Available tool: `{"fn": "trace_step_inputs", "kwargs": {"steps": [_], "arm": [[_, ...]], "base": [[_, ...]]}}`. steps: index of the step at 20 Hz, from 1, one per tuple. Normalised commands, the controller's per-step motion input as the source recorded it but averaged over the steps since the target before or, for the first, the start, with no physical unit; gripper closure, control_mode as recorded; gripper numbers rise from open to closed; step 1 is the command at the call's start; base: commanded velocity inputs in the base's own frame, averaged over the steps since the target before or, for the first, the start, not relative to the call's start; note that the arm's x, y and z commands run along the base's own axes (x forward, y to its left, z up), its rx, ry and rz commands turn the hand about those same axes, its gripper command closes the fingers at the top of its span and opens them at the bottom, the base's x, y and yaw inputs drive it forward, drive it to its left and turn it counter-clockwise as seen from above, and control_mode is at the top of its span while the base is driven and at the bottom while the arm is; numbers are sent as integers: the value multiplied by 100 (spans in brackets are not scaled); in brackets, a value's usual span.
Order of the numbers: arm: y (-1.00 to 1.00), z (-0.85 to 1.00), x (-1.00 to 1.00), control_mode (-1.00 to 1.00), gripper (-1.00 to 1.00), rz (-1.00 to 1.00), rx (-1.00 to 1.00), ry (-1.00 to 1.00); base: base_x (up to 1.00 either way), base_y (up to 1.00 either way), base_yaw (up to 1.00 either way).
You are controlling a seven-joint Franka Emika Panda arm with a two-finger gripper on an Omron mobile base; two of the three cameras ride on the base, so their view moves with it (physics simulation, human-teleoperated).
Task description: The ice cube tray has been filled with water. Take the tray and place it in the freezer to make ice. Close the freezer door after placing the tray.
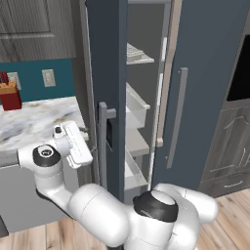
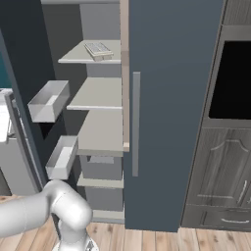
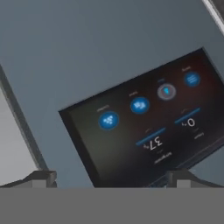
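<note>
The ice cube tray [image 1: 134, 52] [image 2: 98, 49] lies flat on the top white shelf inside the freezer [image 2: 100, 93]. The freezer door [image 1: 107, 73] stands swung wide open, and I see it nearly edge-on in the left base view. My gripper [image 1: 90, 141] [image 3: 111, 179] is open and empty, close to the door's outer face at about mid height. It points at the door's black panel [image 3: 148, 127] with blue lights. Both dark fingertips [image 3: 41, 178] stand wide apart, just short of the door face.
The door's inner side carries white bins [image 2: 49, 100]. The plain slate-blue fridge door [image 2: 171, 98] is shut to the right. A marble counter [image 1: 34, 117] lies left of the open door. A dark oven [image 2: 233, 81] and grey cabinets [image 2: 220, 171] stand at far right.
</note>
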Motion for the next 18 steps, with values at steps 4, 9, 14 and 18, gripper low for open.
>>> {"fn": "trace_step_inputs", "kwargs": {"steps": [4, 9, 14, 18], "arm": [[-57, -18, 1, -100, -100, -10, 0, 1], [-78, -12, 0, -100, -100, -9, 0, 0], [-91, -2, 0, -100, -100, -3, 0, 0], [-93, 0, 5, -100, -100, 0, 0, 0]], "base": [[0, 0, 0], [0, 0, 0], [0, 0, 0], [0, 0, 0]]}}
